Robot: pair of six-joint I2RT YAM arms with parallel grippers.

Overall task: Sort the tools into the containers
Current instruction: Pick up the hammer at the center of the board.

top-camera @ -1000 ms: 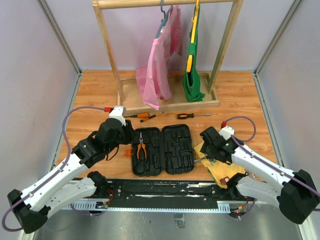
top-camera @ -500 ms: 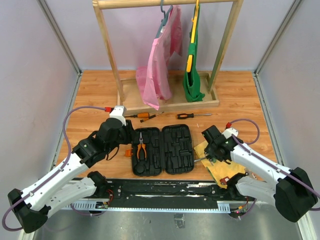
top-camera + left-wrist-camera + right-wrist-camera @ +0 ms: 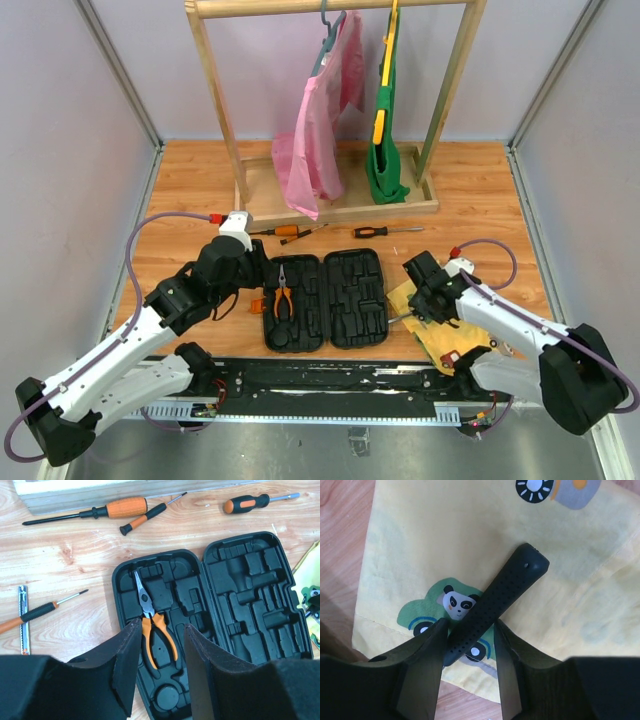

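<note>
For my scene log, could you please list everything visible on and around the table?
tool case: one, black, open, table centre.
pliers: one, orange-handled, in case's left half.
screwdrivers: four, orange-and-black, on table beyond and left of case.
black handle: one, black, on cloth.
cloth: one, yellow with cartoon vehicles, right of case.
metal strip: one, silver, left of case.
rack: one, wooden, far side; pink garment and green garment hanging.
left fingers: two, black, open above pliers.
right fingers: two, black, closed on black handle.
</note>
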